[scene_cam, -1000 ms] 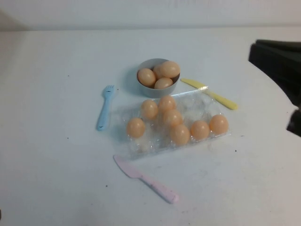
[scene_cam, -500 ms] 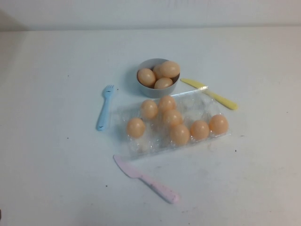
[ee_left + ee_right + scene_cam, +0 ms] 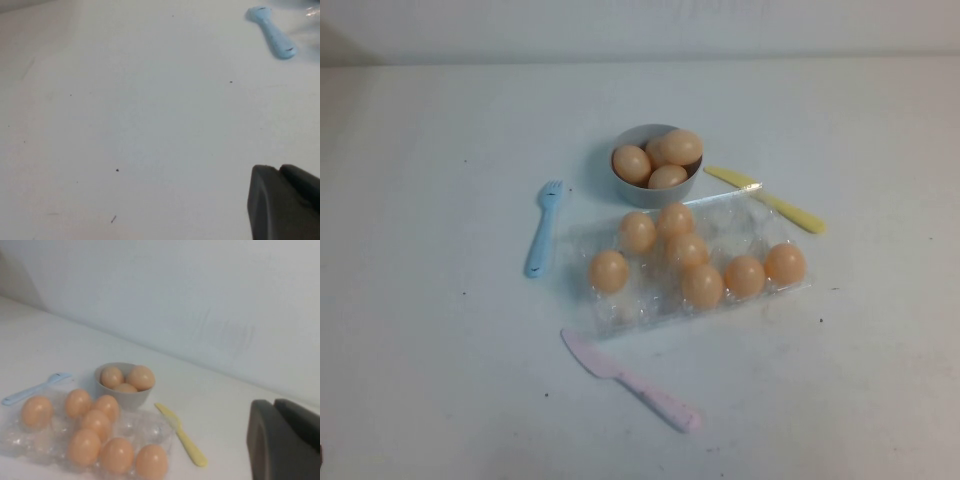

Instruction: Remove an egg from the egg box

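White table [image 3: 440,380]; your egg box [image 3: 620,312] holds 7 eggs [image 3: 609,271]; left gripper [image 3: 285,202] and right gripper [image 3: 282,440] sit off to the sides, both closed and empty.

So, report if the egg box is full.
Partly full: egg box holds seven eggs, some cups empty. Left end effector, right end effector hang clear of it.

A plain test room, set up like a play kitchen: a bare white table [image 3: 440,380] by a blank white wall [image 3: 200,290], with a toy-like blue plastic fork [image 3: 544,228] and pink plastic knife [image 3: 630,380].
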Controlling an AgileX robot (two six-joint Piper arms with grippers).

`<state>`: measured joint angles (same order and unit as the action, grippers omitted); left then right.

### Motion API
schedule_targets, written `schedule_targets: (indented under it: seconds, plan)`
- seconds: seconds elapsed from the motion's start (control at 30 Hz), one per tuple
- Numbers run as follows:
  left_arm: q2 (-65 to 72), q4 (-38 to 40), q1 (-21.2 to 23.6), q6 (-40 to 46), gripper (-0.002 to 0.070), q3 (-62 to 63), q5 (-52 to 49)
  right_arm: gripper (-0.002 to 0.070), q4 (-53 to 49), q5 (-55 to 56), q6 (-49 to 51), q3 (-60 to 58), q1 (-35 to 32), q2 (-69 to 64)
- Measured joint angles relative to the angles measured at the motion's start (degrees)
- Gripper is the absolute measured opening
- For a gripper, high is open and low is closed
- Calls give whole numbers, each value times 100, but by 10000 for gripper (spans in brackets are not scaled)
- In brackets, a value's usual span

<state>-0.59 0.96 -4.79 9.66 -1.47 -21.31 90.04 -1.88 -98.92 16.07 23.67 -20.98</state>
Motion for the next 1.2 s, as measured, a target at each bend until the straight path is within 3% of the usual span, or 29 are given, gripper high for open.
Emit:
schedule_targets:
  seconds: [0.17,0.23,0.33,0.43,0.63,0.8,1.2]
  plan:
    - [0,0,0,0,-6,0,0,-15,-494,486,295,-148,0,4]
    - [0,0,0,0,-6,0,0,-15,-1699,747,1517,-273,0,4]
    - [0,0,0,0,-6,0,0,-15,-3927,1046,4350,-629,-59,42]
    - [0,0,0,0,-6,0,0,-15,-5828,784,6534,-955,-369,267]
    - [0,0,0,0,-6,0,0,-15,-8545,-402,9399,-1248,-1372,955]
    - [0,0,0,0,-6,0,0,-15,-9054,-580,9892,-1607,-1867,1517]
    - [0,0,0,0,-6,0,0,-15,-8973,-1850,10036,-1751,-2581,2073]
